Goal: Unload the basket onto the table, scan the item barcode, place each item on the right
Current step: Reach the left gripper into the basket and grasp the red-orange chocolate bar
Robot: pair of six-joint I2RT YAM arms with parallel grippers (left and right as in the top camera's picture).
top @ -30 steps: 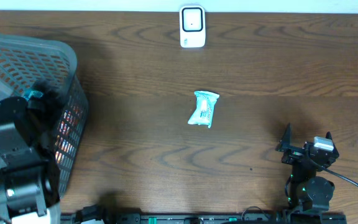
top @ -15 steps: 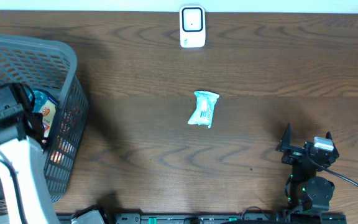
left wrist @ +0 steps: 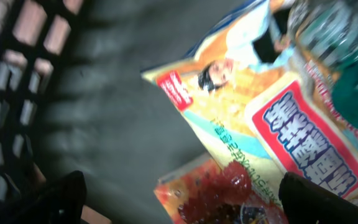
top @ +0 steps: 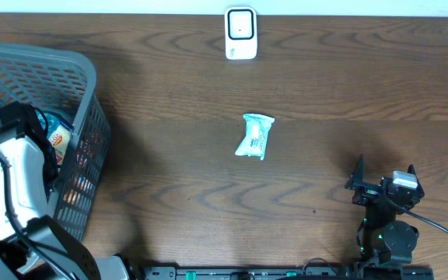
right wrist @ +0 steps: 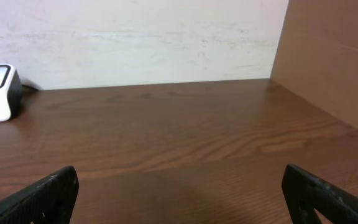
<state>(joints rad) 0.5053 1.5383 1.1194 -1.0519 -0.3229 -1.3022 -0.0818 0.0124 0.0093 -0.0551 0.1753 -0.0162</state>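
- The left gripper [left wrist: 182,196] hangs inside the grey basket [top: 92,85] at the left end of the table [top: 169,93]. Its jaws are spread wide and grasp nothing.
- In the left wrist view its two dark fingertips [left wrist: 61,196] show at the bottom corners, with the basket's contents between and beyond them.
- Below that gripper lies a yellow packet [left wrist: 241,118] with a red and white label. It is tilted across the basket floor.
- A red packet [left wrist: 222,196] lies partly beneath the yellow packet's lower edge, just under the open jaws.
- A clear bottle [left wrist: 337,43] with a teal tint shows at the upper right of that view, overlapping the yellow packet.
- The right gripper [top: 384,173] sits low over the table near the front right corner. Its jaws are also fully apart and empty.
- A teal packet [top: 254,137] lies flat on the bare wood near the middle of the table. It is well apart from both grippers and outside the basket.
- The white scanner [top: 240,33] stands at the far edge of the table, straight behind the teal packet and apart from it.
- The right wrist view shows the scanner at its left edge, a pale wall [right wrist: 135,37] behind the table and a brown board [right wrist: 334,56] on the right.
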